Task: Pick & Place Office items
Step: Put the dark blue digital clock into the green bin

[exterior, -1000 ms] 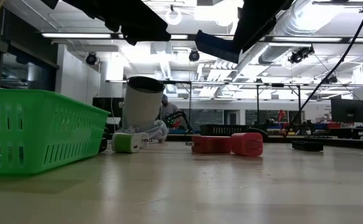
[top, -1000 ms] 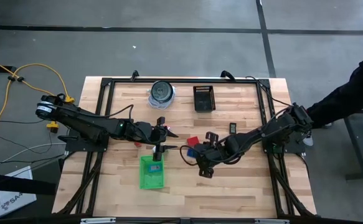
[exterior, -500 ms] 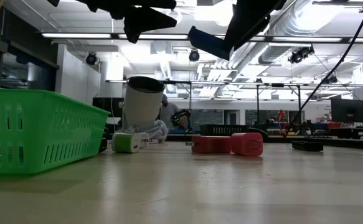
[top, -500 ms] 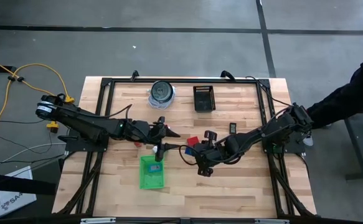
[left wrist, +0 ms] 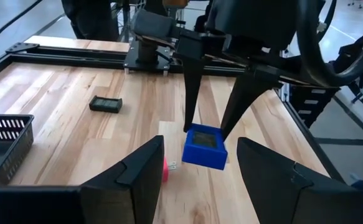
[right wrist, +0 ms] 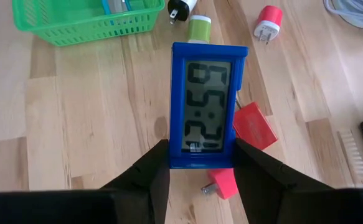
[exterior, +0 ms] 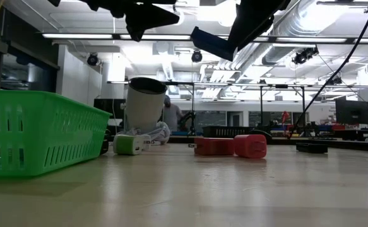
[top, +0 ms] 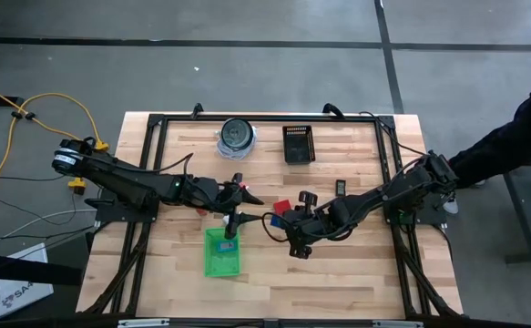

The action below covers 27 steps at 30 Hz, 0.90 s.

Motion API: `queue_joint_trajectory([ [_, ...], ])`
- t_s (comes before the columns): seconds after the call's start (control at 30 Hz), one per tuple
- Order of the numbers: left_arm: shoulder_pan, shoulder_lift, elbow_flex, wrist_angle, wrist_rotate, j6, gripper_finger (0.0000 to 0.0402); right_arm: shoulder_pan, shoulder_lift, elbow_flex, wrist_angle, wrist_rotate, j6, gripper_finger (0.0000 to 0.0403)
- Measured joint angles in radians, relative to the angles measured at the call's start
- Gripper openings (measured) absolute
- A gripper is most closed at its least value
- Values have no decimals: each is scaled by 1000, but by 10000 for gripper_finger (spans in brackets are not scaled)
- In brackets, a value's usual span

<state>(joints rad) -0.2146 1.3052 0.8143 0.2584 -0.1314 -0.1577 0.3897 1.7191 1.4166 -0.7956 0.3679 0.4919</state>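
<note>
The blue clock (right wrist: 208, 106) is clamped in our right gripper (right wrist: 201, 163), long axis running out past the fingers; the green tray (top: 222, 252) lies just beside, toward our left gripper (left wrist: 200, 163), whose jaws stand apart, empty.

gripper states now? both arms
Left hand: open, empty, up by the green basket's far end.
Right hand: shut on the blue digital clock, held above mid-table.
</note>
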Motion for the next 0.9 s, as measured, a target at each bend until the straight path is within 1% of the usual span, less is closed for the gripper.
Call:
queue_joint_trajectory([
  [0.27,0,0,0,25,0,0,195,0,0,0,0,0,0,142],
  [0.57,-19,8,0,2,13,0,195,0,0,0,1,0,-1,142],
  [0.73,-24,13,0,14,13,-1,195,0,0,0,41,0,-26,142],
  [0.9,-24,18,0,16,13,-42,195,0,0,0,78,2,-45,142],
])
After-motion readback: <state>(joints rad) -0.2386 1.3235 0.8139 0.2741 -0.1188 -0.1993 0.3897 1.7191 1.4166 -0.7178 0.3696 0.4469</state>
